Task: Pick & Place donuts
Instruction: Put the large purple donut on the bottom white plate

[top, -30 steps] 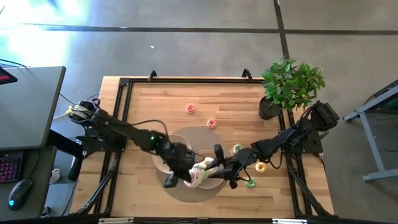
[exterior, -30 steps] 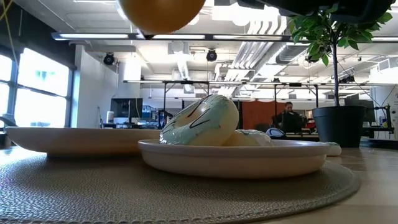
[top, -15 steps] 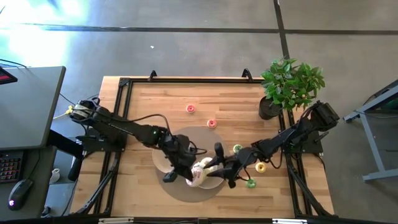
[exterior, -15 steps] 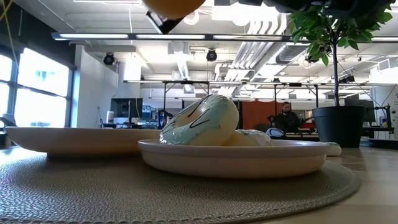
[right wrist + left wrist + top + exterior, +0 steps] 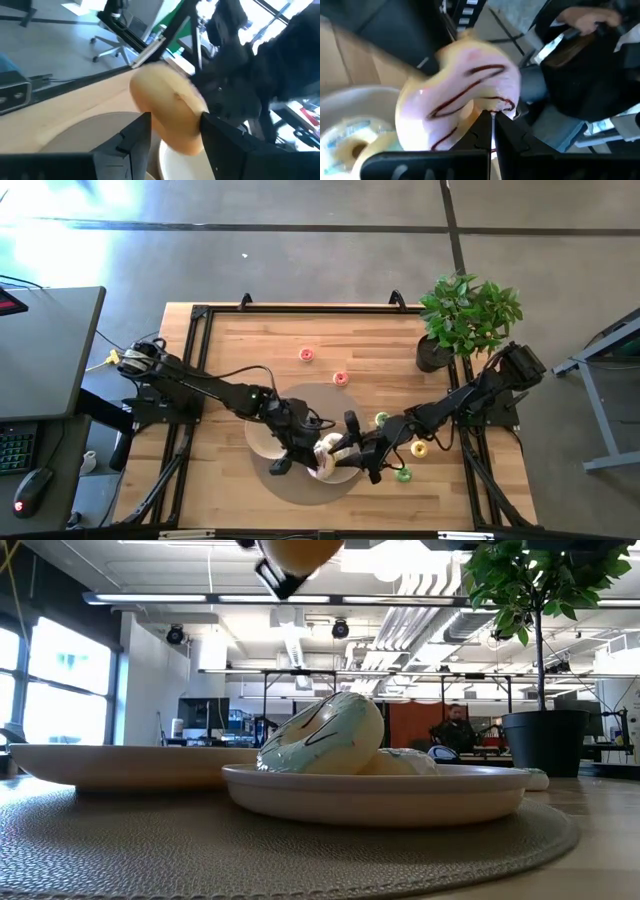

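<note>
The left pincer [image 5: 492,127], fingers pressed together, pinches the pink-iced toy ring donut with dark drizzle lines [image 5: 465,92] and holds it in the air above the pale round plate [image 5: 375,802] on the wooden desk [image 5: 300,330]. The right pincer [image 5: 172,125] stands wide around that same donut, fingers either side. A mint-iced donut [image 5: 325,735] leans in the plate

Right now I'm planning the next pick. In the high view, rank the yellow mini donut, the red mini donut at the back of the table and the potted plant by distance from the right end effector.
1. Yellow mini donut: nearest, on the table toward the right arm's base from the right end effector.
2. Red mini donut: farther back, left of center.
3. Potted plant: farthest, back right corner.
</note>
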`<state>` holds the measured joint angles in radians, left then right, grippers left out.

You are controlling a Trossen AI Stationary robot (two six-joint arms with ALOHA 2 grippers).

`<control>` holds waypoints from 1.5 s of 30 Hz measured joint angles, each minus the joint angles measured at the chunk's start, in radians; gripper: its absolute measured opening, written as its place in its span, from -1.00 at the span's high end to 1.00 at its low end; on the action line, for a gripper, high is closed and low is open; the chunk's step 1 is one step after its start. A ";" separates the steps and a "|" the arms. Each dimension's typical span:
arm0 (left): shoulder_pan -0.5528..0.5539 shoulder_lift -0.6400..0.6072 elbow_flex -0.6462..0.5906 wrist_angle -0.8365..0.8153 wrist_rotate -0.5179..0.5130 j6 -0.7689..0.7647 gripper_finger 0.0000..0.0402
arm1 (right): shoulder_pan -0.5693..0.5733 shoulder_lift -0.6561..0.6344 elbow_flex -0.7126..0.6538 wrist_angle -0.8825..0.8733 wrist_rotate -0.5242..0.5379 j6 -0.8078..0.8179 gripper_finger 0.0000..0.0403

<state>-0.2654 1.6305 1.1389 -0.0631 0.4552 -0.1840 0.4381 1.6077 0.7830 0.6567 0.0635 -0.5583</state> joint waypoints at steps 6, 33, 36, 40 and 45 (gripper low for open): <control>0.004 0.017 0.000 0.018 0.104 -0.005 1.00 | 0.001 0.000 0.000 0.005 0.077 0.000 0.18; 0.043 0.020 -0.001 0.027 0.043 0.017 1.00 | 0.000 0.000 0.000 -0.030 0.008 0.015 0.02; 0.043 0.020 -0.002 0.027 0.036 0.023 1.00 | 0.000 0.000 0.000 -0.043 0.038 0.000 0.13; 0.043 0.020 -0.002 0.023 0.024 0.023 1.00 | 0.000 0.000 0.000 -0.087 0.049 -0.002 0.35; 0.043 0.020 -0.002 -0.023 -0.070 0.023 0.90 | -0.001 0.000 0.001 -0.148 0.056 -0.008 0.61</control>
<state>-0.2226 1.6501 1.1367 -0.0865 0.3851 -0.1612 0.4374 1.6077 0.7837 0.5087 0.1191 -0.5659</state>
